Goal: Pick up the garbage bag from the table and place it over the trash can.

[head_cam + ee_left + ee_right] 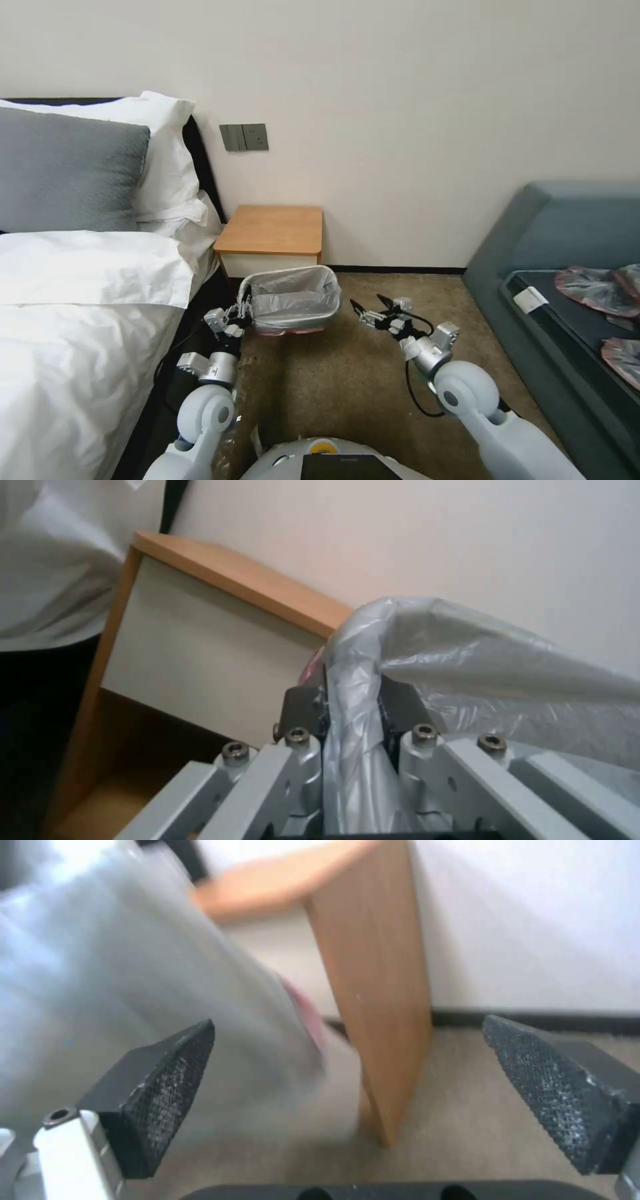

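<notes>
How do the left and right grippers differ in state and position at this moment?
The left gripper is shut on the garbage bag, pinching its plastic at the trash can's left rim; the right gripper is open and holds nothing. The left gripper touches the bag, while the right gripper hangs apart from it, beside the can's right side. Both sit low over the carpet, in front of the table.

A plain cream wall (413,100) carries a grey switch plate (244,137). On the left stands a bed (73,313) with white linen and a grey pillow (67,170). Brown carpet (333,373) covers the floor; a blue-grey sofa (567,220) sits right.
</notes>
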`<state>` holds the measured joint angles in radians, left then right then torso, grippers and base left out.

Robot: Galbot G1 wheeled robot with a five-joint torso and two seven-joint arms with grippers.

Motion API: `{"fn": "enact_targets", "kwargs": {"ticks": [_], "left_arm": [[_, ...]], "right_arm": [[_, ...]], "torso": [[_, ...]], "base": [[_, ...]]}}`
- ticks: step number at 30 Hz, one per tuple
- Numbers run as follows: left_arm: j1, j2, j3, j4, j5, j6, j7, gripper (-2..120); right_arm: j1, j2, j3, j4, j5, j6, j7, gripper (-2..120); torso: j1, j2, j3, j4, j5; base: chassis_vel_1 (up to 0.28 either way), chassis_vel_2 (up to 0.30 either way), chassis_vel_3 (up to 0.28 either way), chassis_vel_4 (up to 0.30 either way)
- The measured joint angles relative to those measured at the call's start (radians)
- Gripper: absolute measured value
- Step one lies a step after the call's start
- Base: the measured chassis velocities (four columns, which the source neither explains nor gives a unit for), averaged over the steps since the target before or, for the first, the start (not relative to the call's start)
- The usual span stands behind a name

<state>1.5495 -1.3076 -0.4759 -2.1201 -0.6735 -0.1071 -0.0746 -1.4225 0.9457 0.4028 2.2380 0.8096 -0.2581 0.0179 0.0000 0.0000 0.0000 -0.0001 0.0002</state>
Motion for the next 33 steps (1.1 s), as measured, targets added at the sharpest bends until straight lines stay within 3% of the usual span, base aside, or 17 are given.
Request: {"fn": "enact_targets", "kwargs": {"ticks": [6, 9, 10, 14, 15, 18, 19, 22, 23, 25, 26, 33], "left_arm": [[-0.001, 0.008, 0.001, 0.012, 0.064, -0.008, 0.007, 9], [-0.008, 0.018, 0.014, 0.015, 0.097, -0.011, 0.012, 9], [-0.008, 0.018, 0.014, 0.015, 0.097, -0.011, 0.012, 9], [-0.011, 0.026, 0.018, 0.017, 0.147, -0.014, 0.024, 9], [-0.011, 0.026, 0.018, 0.017, 0.147, -0.014, 0.024, 9], [-0.010, 0.026, 0.022, 0.021, 0.188, -0.021, 0.032, 9], [-0.010, 0.026, 0.022, 0.021, 0.188, -0.021, 0.032, 9], [-0.009, 0.020, 0.030, 0.023, 0.218, -0.022, 0.035, 9], [-0.009, 0.020, 0.030, 0.023, 0.218, -0.022, 0.035, 9], [-0.008, 0.017, 0.031, 0.024, 0.244, -0.026, 0.039, 9], [-0.008, 0.017, 0.031, 0.024, 0.244, -0.026, 0.039, 9], [0.014, 0.008, 0.016, 0.025, 0.295, -0.053, 0.058, 9]], "right_arm": [[0.048, -0.086, 0.026, 0.151, 0.076, -0.041, 0.018, 100], [0.177, -0.205, -0.012, 0.199, 0.127, -0.082, 0.009, 98], [0.177, -0.205, -0.012, 0.199, 0.127, -0.082, 0.009, 98], [0.391, -0.316, -0.129, 0.190, 0.154, -0.117, -0.049, 81], [0.391, -0.316, -0.129, 0.190, 0.154, -0.117, -0.049, 81], [0.517, -0.355, -0.253, 0.180, 0.096, -0.144, -0.093, 69], [0.517, -0.355, -0.253, 0.180, 0.096, -0.144, -0.093, 69], [0.683, -0.363, -0.432, 0.151, -0.002, -0.159, -0.167, 51], [0.683, -0.363, -0.432, 0.151, -0.002, -0.159, -0.167, 51], [0.807, -0.349, -0.574, 0.126, -0.030, -0.176, -0.186, 41], [0.807, -0.349, -0.574, 0.126, -0.030, -0.176, -0.186, 41], [1.116, -0.228, -0.894, 0.010, -0.078, -0.236, -0.186, 11]], "torso": [[0.000, 0.000, 0.000, -0.0001, 0.0002], [0.000, 0.000, 0.000, 0.0002, 0.0000], [0.000, 0.000, 0.000, 0.0002, 0.0000], [0.000, 0.000, 0.000, 0.0005, -0.0003], [0.000, 0.000, 0.000, 0.0005, -0.0003], [0.000, 0.000, 0.000, -0.0001, -0.0002], [0.000, 0.000, 0.000, -0.0001, -0.0002], [0.000, 0.000, 0.000, -0.0001, -0.0003], [0.000, 0.000, 0.000, -0.0001, -0.0003], [0.000, 0.000, 0.000, 0.0001, -0.0005], [0.000, 0.000, 0.000, 0.0001, -0.0005], [0.000, 0.000, 0.000, 0.0001, -0.0003]], "base": [[0.000, 0.000, 0.000, 0.000], [0.000, 0.000, 0.000, 0.000], [0.000, 0.000, 0.000, 0.000], [0.000, 0.000, 0.000, 0.000], [0.000, 0.000, 0.000, 0.000], [0.000, 0.000, 0.000, 0.000], [0.000, 0.000, 0.000, 0.000], [0.000, 0.000, 0.000, 0.000], [0.000, 0.000, 0.000, 0.000], [0.000, 0.000, 0.000, 0.000], [0.000, 0.000, 0.000, 0.000], [0.000, 0.000, 0.000, 0.000]]}}
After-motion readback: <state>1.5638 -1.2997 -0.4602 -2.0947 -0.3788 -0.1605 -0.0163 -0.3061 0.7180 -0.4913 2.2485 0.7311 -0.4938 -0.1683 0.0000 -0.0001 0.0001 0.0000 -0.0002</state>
